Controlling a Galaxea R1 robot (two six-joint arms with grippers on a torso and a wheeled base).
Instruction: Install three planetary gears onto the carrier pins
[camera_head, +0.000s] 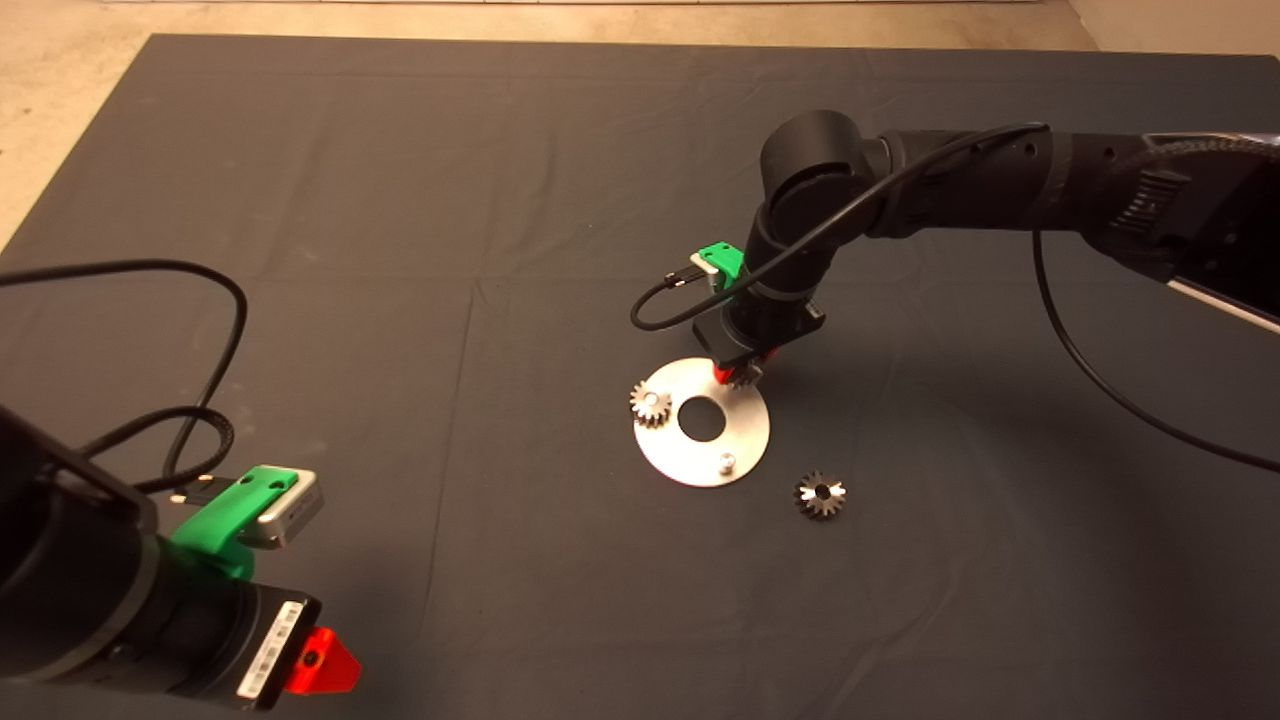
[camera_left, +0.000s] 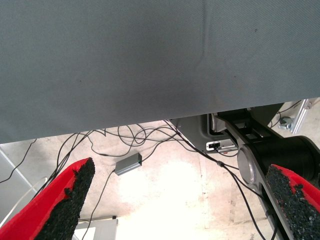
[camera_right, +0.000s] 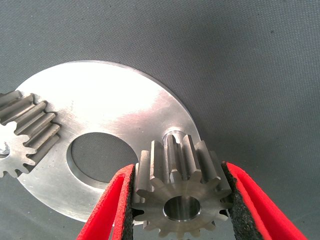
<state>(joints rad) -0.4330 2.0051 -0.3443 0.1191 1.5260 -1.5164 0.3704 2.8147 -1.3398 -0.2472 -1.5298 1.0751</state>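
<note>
The left gripper (camera_head: 325, 665) sits parked at the mat's (camera_head: 400, 200) lower left corner in the head view; in its wrist view its fingers (camera_left: 70, 200) stand spread wide with nothing between them, over the mat edge and a floor strewn with cables (camera_left: 135, 137) and a small grey box (camera_left: 127, 164).

Near the mat's middle lies the silver carrier disc (camera_head: 740, 425). At the disc's 9 o'clock, one planetary gear (camera_head: 650, 403) sits seated on its pin. At about 5 o'clock a bare carrier pin (camera_head: 727, 462) stands upright.

The right gripper (camera_head: 742, 375) reaches in from the right edge and points down over the disc's 1 o'clock rim. In its wrist view the red fingers (camera_right: 112, 207) pinch a second planetary gear (camera_right: 182, 190) by its teeth, bore facing the camera, held just over the disc (camera_right: 115, 110) near a round mark at the rim.

A third gear (camera_head: 820, 494) lies loose on the mat, at about 4 o'clock from the disc and near it.
</note>
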